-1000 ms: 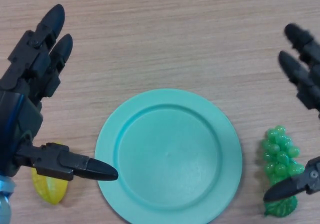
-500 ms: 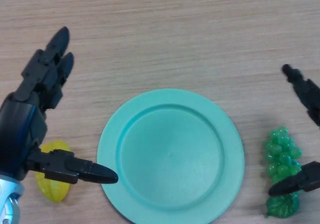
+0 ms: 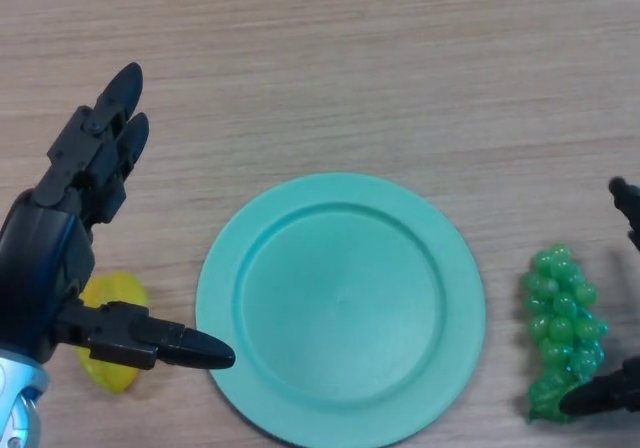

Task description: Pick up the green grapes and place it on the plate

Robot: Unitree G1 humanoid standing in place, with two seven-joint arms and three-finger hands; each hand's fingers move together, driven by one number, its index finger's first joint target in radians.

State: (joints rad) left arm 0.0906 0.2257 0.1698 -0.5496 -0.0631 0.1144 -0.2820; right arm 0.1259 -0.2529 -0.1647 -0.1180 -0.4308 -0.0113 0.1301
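A bunch of green grapes (image 3: 564, 332) lies on the wooden table, right of a round teal plate (image 3: 340, 303). The plate holds nothing. My right hand (image 3: 610, 396) shows only at the right edge: its thumb tip lies just below the grapes and a fingertip (image 3: 625, 198) shows above them, spread apart, holding nothing. My left hand (image 3: 60, 243) is open at the left, fingers straight and pointing away, thumb reaching toward the plate's left rim.
A yellow star-shaped fruit (image 3: 112, 338) lies on the table at the lower left, partly under my left thumb. The wooden table (image 3: 350, 68) stretches bare beyond the plate.
My right hand has drawn back to the right and down, so less of it shows. The left hand has shifted slightly. The grapes still lie on the table.
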